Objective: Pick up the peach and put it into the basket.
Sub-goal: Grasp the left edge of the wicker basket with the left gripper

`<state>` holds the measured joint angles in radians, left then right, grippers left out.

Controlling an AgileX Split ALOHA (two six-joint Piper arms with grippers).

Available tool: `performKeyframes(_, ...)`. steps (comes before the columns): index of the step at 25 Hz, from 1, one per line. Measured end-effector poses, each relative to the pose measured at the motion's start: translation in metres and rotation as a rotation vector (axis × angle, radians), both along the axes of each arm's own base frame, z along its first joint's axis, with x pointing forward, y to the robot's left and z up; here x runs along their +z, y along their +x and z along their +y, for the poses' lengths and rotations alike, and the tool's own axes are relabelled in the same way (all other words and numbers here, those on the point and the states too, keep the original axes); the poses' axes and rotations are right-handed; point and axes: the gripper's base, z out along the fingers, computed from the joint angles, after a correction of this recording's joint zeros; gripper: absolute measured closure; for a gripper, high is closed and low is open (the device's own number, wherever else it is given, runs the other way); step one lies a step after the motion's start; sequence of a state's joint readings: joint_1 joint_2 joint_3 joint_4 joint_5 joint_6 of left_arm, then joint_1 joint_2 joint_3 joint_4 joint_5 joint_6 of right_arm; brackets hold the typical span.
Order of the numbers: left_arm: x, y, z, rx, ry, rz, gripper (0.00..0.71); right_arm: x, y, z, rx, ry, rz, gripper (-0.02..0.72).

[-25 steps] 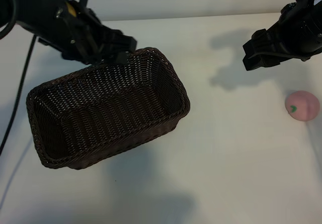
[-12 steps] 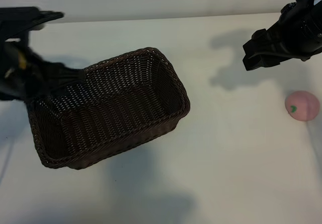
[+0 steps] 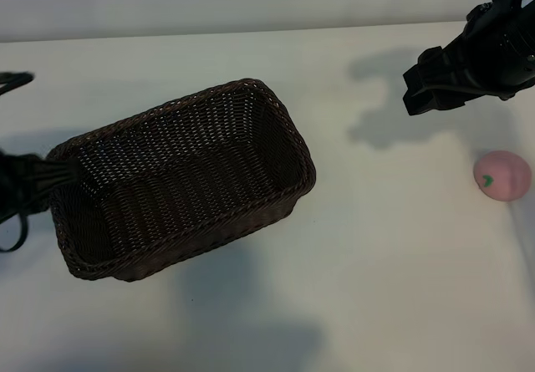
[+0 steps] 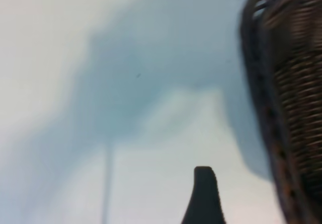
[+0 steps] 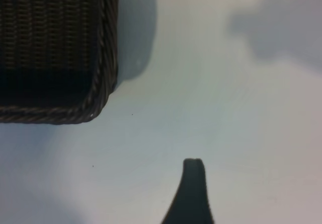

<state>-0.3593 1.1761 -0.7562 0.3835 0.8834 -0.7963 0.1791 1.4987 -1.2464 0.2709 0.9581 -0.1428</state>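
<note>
The right hand hangs above the far right of the white tabletop, its black fingers spread wide apart and holding nothing; only one fingertip shows in its own wrist view, over bare surface. Just nearer the camera than this hand, close to the tabletop's right edge, lies the small round pale-pink peach with a green leaf mark, untouched and well apart from everything else (this arm looks the natural one to fetch it, being so much the closer); the fruit is not yet picked up, so the task is at its very start. The large rectangular dark-brown woven wicker basket sits left of centre, angled across the tabletop, its open mouth empty and ready to receive the fruit. The left hand is at the left edge, beside the basket's far-left corner; its fingers stand open too, gripping nothing, one tip showing over the tabletop next to the braided rim.
</note>
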Motion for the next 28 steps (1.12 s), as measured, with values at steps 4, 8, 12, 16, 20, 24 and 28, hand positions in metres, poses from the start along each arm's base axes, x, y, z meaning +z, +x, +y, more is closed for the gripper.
performKeyframes(4, -0.012, -0.004, 0.015, 0.073, -0.050, 0.010, 0.145, 0.000, 0.000, 0.000, 0.000, 0.000, -0.001, 0.109)
performKeyframes(8, -0.024, -0.004, 0.020, 0.092, -0.150, -0.001, 0.145, 0.000, 0.000, 0.000, -0.001, 0.000, -0.002, 0.109)
performKeyframes(12, -0.024, 0.000, 0.021, 0.092, -0.197, -0.040, 0.145, 0.000, 0.001, 0.000, -0.002, 0.001, -0.008, 0.109)
performKeyframes(16, -0.025, 0.003, 0.020, 0.096, -0.230, -0.055, 0.145, 0.000, 0.001, 0.000, -0.003, 0.002, -0.012, 0.109)
performKeyframes(20, -0.039, 0.012, 0.015, 0.109, -0.261, -0.005, 0.145, 0.001, 0.001, 0.000, -0.005, 0.002, -0.017, 0.109)
performKeyframes(24, -0.054, 0.022, 0.012, 0.119, -0.268, 0.032, 0.145, 0.001, 0.002, 0.000, -0.005, 0.002, -0.018, 0.109)
performKeyframes(28, -0.065, 0.029, 0.010, 0.129, -0.281, 0.047, 0.145, 0.001, 0.002, 0.000, -0.005, 0.002, -0.018, 0.109)
